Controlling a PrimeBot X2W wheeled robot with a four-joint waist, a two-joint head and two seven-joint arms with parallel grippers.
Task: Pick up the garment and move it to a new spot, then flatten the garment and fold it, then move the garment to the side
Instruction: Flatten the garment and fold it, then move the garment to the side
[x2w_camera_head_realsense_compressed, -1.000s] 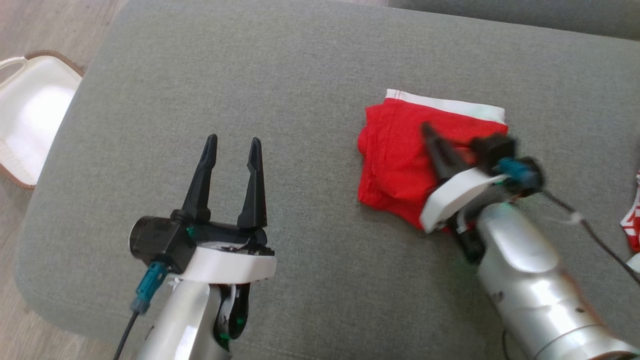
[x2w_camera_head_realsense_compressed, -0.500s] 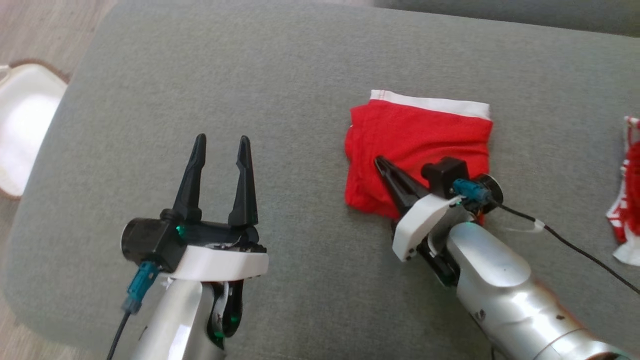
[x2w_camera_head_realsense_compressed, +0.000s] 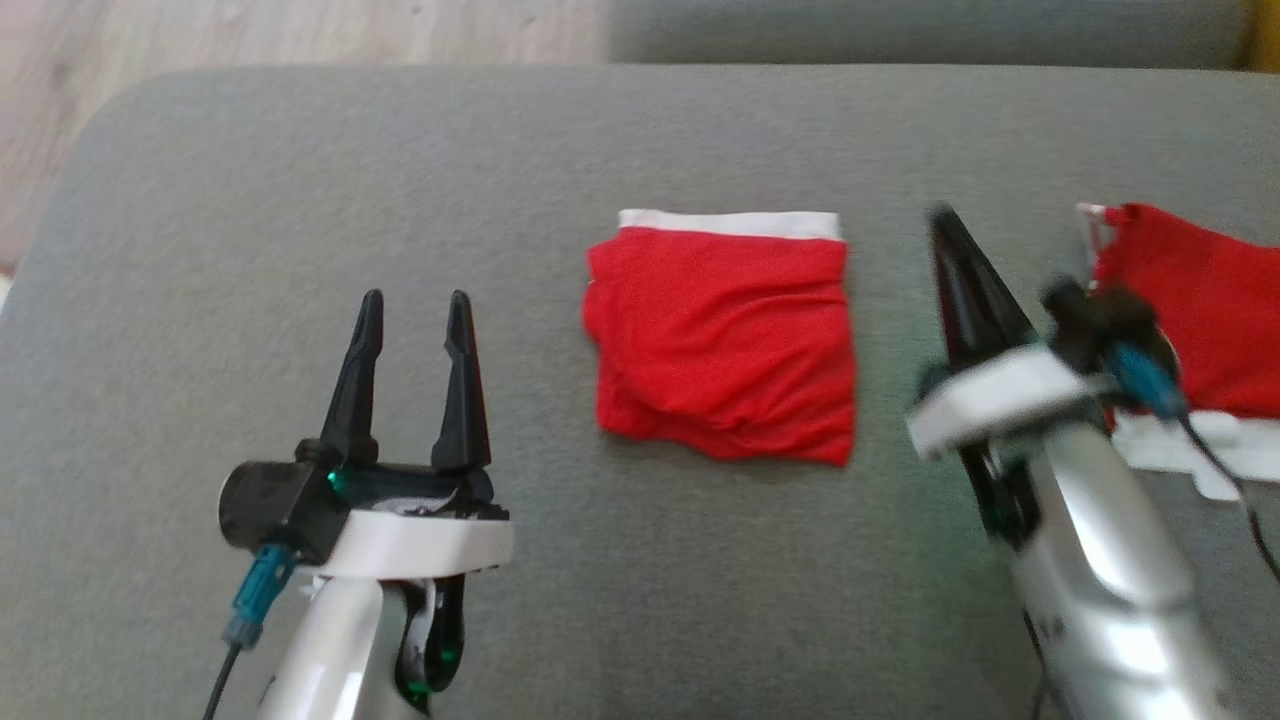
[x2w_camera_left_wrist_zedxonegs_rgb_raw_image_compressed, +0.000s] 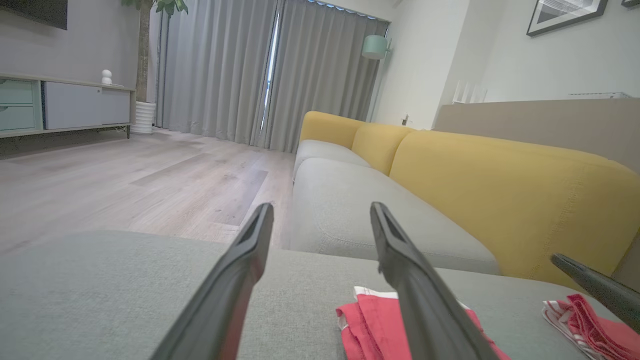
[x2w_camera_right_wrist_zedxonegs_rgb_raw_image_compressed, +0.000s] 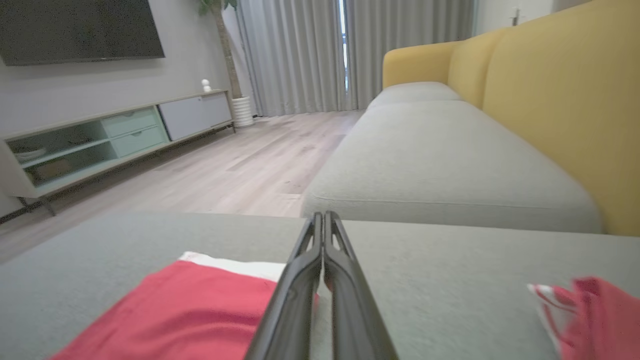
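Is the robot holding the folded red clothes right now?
No, the folded red garment lies free on the cushion, the shut right gripper beside it.

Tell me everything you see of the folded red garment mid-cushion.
The folded red garment is a soft, roughly square stack with a white waistband along its far edge; layered edges show at its near-left corner. It lies flat on the grey cushion, between left gripper and right gripper, touched by neither.

The garment (x2w_camera_head_realsense_compressed: 725, 340) is soft, matt red cloth. The cushion (x2w_camera_head_realsense_compressed: 300, 200) is coarse grey weave, the floor (x2w_camera_head_realsense_compressed: 300, 30) is smooth pale wood, and the right forearm (x2w_camera_head_realsense_compressed: 1110, 570) is glossy silver.
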